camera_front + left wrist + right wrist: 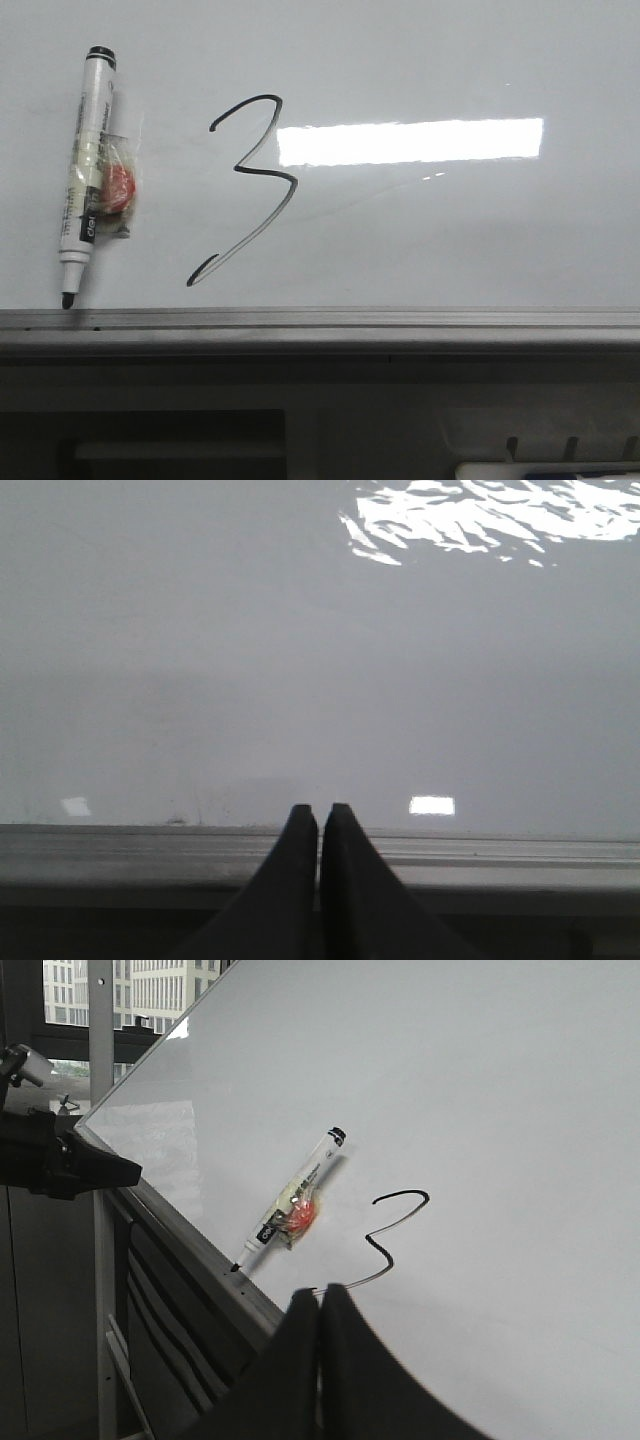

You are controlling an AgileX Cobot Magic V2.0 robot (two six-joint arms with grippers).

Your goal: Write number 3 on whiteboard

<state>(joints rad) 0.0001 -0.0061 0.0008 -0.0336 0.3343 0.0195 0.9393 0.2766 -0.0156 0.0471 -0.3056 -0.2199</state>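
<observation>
The whiteboard (450, 240) fills the front view, with a grey metal rail (350, 322) along its lower edge. A thin black number 3 (268, 177) is drawn on it left of centre. A white marker pen (85, 170) with a red lump taped to it lies on the board left of the 3, uncapped tip down at the rail. No gripper shows in the front view. My left gripper (320, 808) is shut and empty over the rail, facing bare board (300, 660). My right gripper (320, 1292) is shut and empty near the tail of the 3 (380, 1250), apart from the pen (292, 1212).
A bright rectangular light reflection (410, 140) lies right of the 3. Below the rail is a dark frame with a white and blue object (540, 470) at the lower right. In the right wrist view a dark arm (60, 1155) sits beyond the board's corner, with windows (130, 990) behind.
</observation>
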